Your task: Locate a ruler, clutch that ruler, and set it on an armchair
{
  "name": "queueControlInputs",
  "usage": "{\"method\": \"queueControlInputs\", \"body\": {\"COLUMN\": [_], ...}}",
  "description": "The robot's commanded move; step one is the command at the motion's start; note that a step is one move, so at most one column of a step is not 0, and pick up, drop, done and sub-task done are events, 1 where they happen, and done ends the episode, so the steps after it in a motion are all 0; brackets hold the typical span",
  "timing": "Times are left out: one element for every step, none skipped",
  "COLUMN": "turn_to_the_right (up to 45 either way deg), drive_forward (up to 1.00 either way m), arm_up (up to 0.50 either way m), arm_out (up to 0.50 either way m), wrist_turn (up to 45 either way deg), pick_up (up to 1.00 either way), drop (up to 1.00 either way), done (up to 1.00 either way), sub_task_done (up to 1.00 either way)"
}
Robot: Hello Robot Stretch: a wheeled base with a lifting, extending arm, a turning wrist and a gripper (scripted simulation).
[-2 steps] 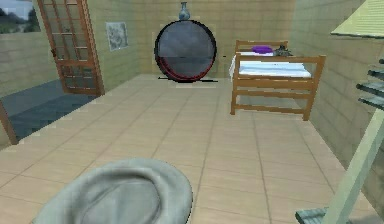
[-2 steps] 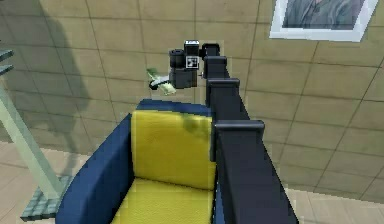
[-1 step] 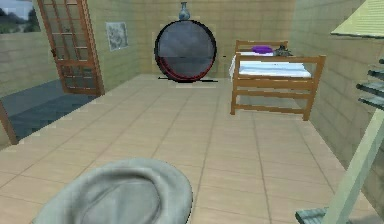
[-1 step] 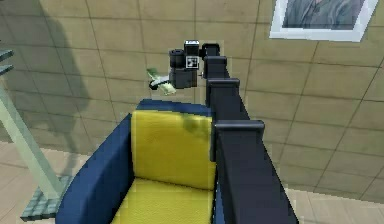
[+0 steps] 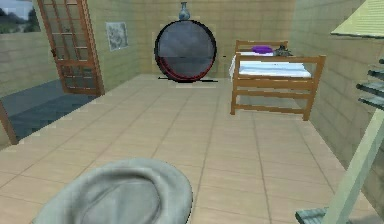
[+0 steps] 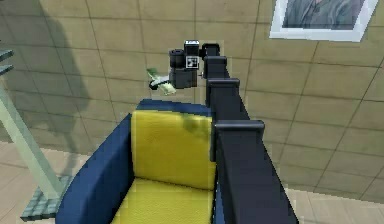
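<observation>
My arm's dark bar (image 6: 235,130) rises from the arm side view's bottom edge to the two white marker squares by the tiled wall. Left of them is the gripper (image 6: 168,82). It holds a thin pale green strip, the ruler (image 6: 155,76), slanted and clear of every surface, with the wall behind it. Below it stands the armchair (image 6: 95,170), with blue sides and back and a yellow cushion (image 6: 170,150). The chair's back top lies just under the gripper.
A pale green slanted post (image 6: 25,140) stands left of the armchair and a framed picture (image 6: 320,15) hangs above. In the forward view, tiled floor leads to a round dark mirror (image 5: 185,50), a wooden bed (image 5: 275,75) and a glazed wooden door (image 5: 70,45).
</observation>
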Motion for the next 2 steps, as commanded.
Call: {"method": "queueControlInputs", "body": {"turn_to_the_right": [0.0, 0.0], "drive_forward": [0.00, 0.00], "arm_up": [0.00, 0.00], "arm_out": [0.00, -0.10], "wrist_turn": [0.0, 0.0], "pick_up": [0.00, 0.00], "drop": [1.00, 0.00], "done": [0.00, 0.00], "sub_task_done": [0.00, 0.00]}}
